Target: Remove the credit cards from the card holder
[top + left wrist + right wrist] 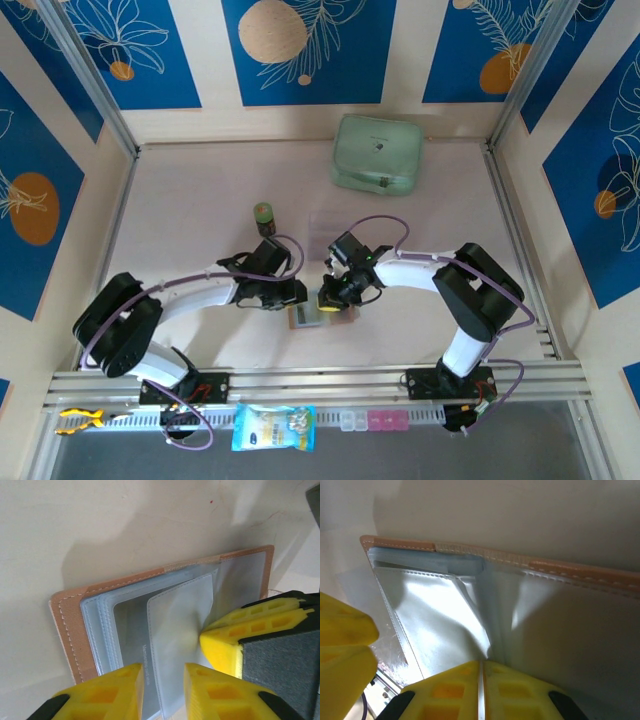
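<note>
Tabletop [200, 200]: mint-green case [377, 152] is set at 1 o'clock. Card holder [74, 630] is laid open, sleeves up, at 6 o'clock of centre, between both arms. Right gripper [481, 666]: jaws are closed on a clear sleeve [440, 615]. Left gripper [162, 680]: jaws are set narrowly apart over the sleeve edges.
</note>
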Robot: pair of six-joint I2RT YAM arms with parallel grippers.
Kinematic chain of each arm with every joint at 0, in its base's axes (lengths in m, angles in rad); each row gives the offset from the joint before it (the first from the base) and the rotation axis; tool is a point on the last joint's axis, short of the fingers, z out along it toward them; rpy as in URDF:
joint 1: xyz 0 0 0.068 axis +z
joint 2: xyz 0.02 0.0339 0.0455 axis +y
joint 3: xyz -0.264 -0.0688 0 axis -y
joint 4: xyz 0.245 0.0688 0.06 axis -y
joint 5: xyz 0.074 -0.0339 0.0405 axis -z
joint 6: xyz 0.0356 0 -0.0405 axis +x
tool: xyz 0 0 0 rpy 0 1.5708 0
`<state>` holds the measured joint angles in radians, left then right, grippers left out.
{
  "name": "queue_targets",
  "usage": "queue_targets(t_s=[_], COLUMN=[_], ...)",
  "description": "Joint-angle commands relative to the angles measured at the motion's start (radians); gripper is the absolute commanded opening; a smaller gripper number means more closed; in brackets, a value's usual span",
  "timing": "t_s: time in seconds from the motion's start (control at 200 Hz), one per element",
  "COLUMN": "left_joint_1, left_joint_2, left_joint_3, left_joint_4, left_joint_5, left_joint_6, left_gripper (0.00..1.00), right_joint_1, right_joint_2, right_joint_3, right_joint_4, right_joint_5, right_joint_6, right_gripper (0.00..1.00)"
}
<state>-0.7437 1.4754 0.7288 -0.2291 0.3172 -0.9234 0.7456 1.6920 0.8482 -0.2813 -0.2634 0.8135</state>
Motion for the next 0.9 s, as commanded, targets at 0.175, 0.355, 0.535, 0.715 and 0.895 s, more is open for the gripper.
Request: queue_targets(t_s=[0.175,0.355,0.535,0.715,0.895], left_joint_1=[0.001,-0.001,-0.002,-0.003,-0.005], left_joint_2=[0.037,0.068,0.073,0.060,0.037], left_joint_3=[-0.023,-0.026,-0.025,-0.005,0.017], left_joint_4=[0.066,0.102,0.101,0.059,-0.027], left_joint_5=[0.043,0.061,0.057,0.039,-0.013], left_joint_6=[-0.029,-0.041,-0.040,-0.034,-0.015], left_gripper=[0.26,0.24,0.23,0.23,0.28], right_joint_1=[-0.005,-0.006,-0.007,-0.006,-0.006], right_joint_2=[-0.022,-0.026,-0.028,-0.029,-0.029], right_joint_3=[-0.020,-0.023,-0.026,-0.029,-0.029], right_joint_4=[-0.004,0.002,0.013,0.016,0.016], right_joint_5=[-0.028,-0.031,-0.036,-0.039,-0.040], right_joint_6=[0.003,0.007,0.012,0.013,0.013], right_gripper=[0.11,0.11,0.11,0.11,0.11])
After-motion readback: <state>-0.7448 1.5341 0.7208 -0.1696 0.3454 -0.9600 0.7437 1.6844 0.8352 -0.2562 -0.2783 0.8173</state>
